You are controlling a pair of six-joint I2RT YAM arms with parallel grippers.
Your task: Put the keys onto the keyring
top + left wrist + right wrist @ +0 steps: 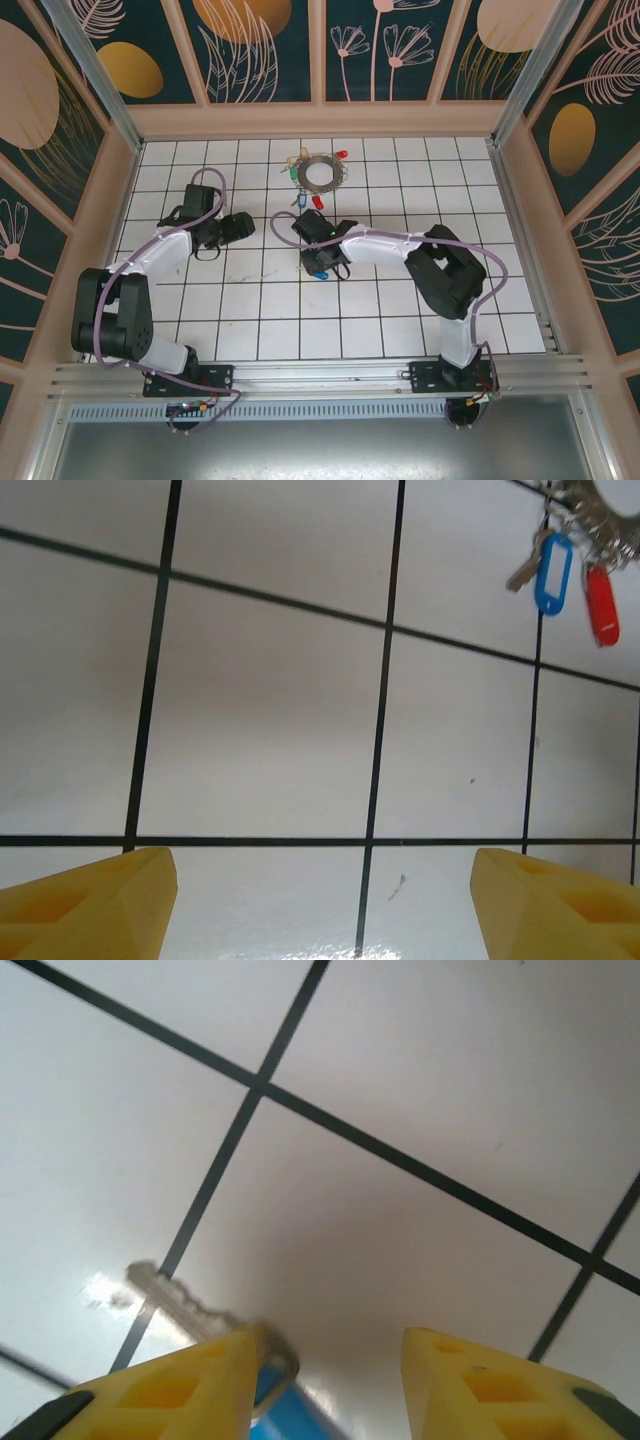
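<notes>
Right gripper (pixel 332 1338) is hovering half open, empty, blue key (pixel 185 1303) lying against one finger, blade pointing outward.

Left arm (pixel 165 250), right arm (pixel 385 242): same build. Black joint housings, white covers on links. Lilac cable (pixel 499 268) runs along each arm, looping free in places. Black base plates (pixel 190 380) bolted on silver rail (pixel 320 375). Left fingers (pixel 90 900), right fingers (pixel 170 1390): yellow plastic wedges, recessed faces; right pair black-tipped at corners.
</notes>
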